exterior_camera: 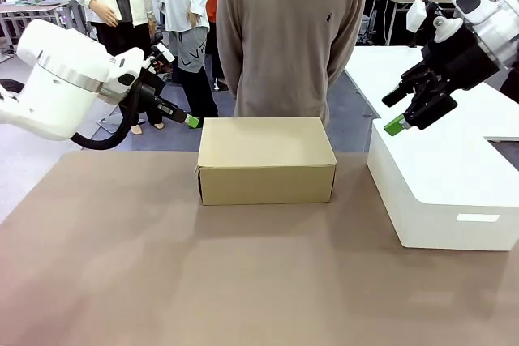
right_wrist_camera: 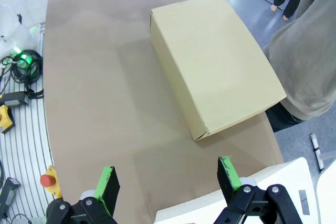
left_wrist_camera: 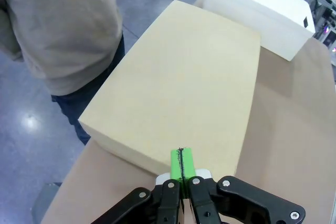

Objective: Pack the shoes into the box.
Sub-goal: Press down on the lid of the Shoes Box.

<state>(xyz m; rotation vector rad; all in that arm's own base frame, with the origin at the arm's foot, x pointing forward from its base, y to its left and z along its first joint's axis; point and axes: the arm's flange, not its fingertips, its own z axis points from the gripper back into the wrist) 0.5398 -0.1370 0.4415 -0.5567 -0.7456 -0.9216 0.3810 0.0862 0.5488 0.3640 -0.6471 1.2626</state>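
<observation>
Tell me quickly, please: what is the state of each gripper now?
Left gripper: jaws closed, holding nothing, above the closed tan cardboard shoebox.
Right gripper: jaws open, holding nothing.

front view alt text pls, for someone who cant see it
A closed tan cardboard shoebox sits at the middle of the table's far edge before a standing person in a beige sweater. The left pincer, shut, and right pincer, open, hover either side; a larger white box stands right.

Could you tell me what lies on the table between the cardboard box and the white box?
Nothing: in the front view only bare table separates the cardboard box from the white box.
</observation>
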